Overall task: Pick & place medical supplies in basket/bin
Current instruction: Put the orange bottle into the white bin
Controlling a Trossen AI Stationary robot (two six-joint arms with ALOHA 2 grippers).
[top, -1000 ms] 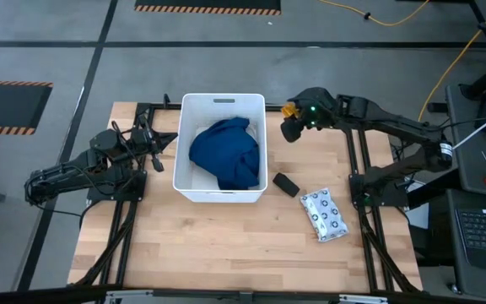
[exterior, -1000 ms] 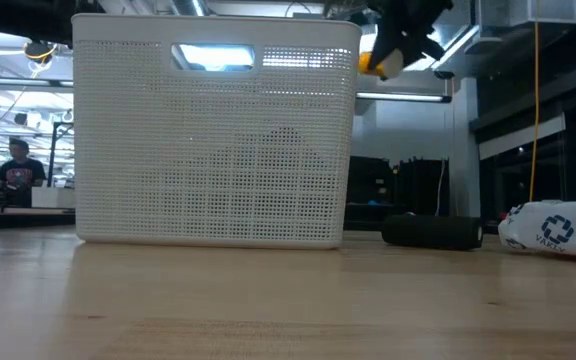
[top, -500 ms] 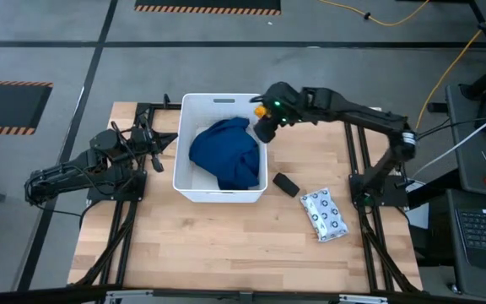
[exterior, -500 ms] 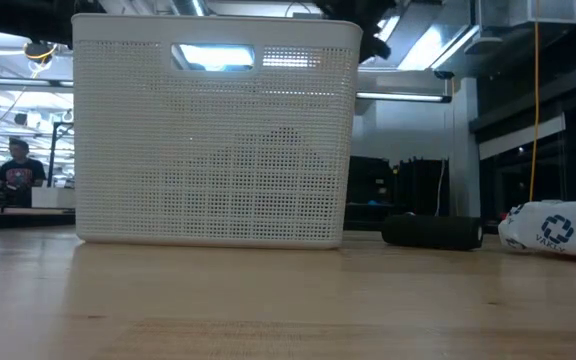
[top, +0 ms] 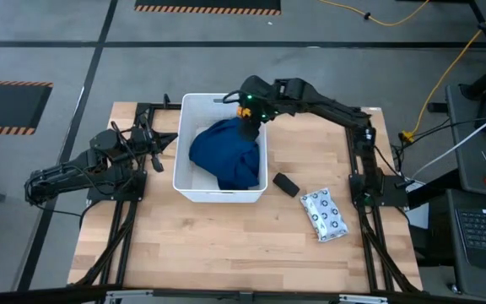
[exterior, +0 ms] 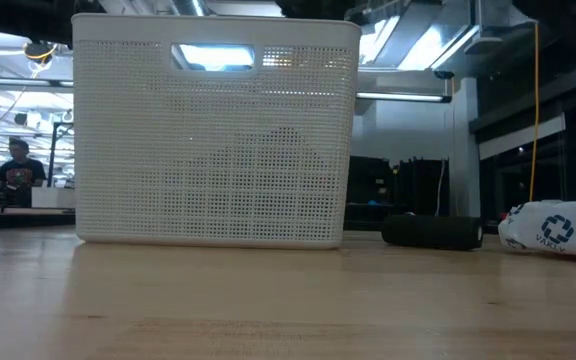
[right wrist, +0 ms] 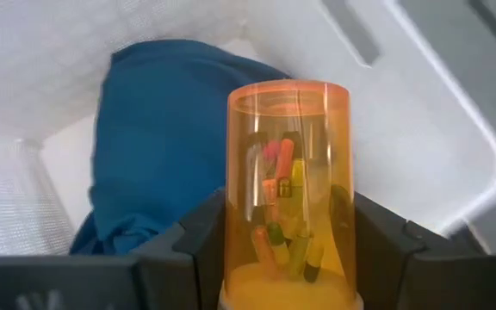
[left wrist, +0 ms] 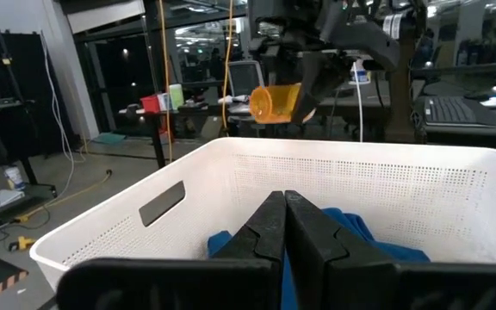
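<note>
The white tub point(top: 187, 182) stands mid-table, with the dark blue cloth point(top: 226, 153) bunched inside it on its floor. My right gripper point(top: 245, 116) hovers above the tub's far right corner, shut on the small orange bottle point(right wrist: 290, 185); the left wrist view shows the bottle point(left wrist: 275, 102) above the rim. The black oblong point(top: 286, 184) and the white dotted packet point(top: 323, 214) lie flat on the table right of the tub. My left gripper point(left wrist: 284, 226) waits shut, just left of the tub. My right gripper pinches the orange bottle between its two fingers point(right wrist: 199, 237), one on each side of its body near the white cap end point(right wrist: 289, 300). The bottle sticks out crosswise to the fingers, its bottom pointing away from the wrist. The gripper reaches from the table's right, and the bottle is lifted clear above the tub.
Wooden table point(top: 226, 245) with bare room along its near side. The tub's slot handle point(top: 224, 100) sits at the far rim. Dark frame rails point(top: 363, 169) run along both sides of the table. A person point(exterior: 14, 165) sits far off in the room.
My right gripper has carried the orange bottle toward the table's left, from beside the tub's far right corner to above the tub's inside. The arm has stretched out across the table. The left arm has kept still.
</note>
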